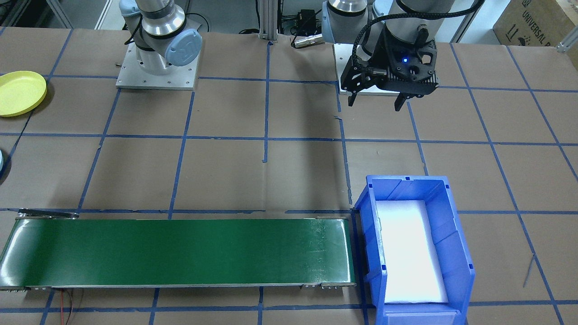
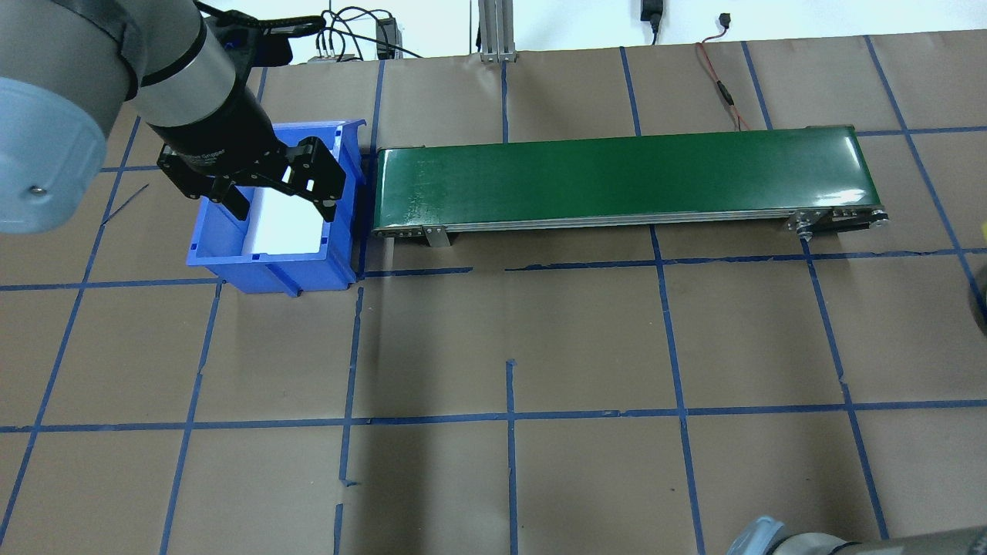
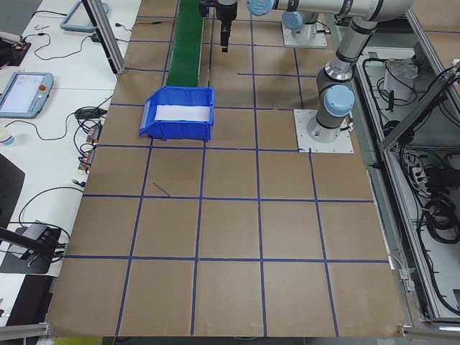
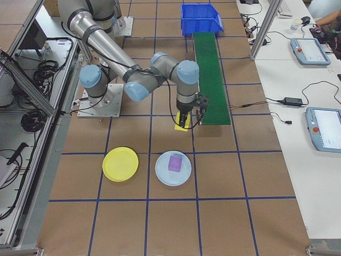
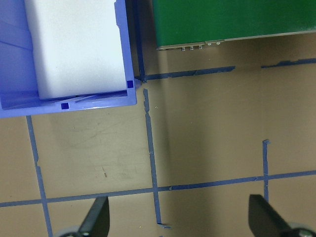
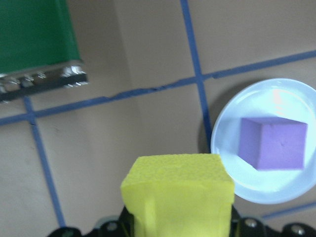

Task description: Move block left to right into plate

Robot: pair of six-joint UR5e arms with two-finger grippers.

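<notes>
Yellow block (image 6: 178, 195) in R gripper (image 4: 190, 120)

From my end I've got a green conveyor belt (image 1: 180, 253) running along the papered table (image 2: 586, 339) with its blue tape grid, plus a blue bin (image 1: 451, 234) butted against one end, white foam pad (image 1: 408, 253) inside.

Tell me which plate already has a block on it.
The pale blue plate: a purple block sits on it. The yellow plate beside it is bare.
</notes>
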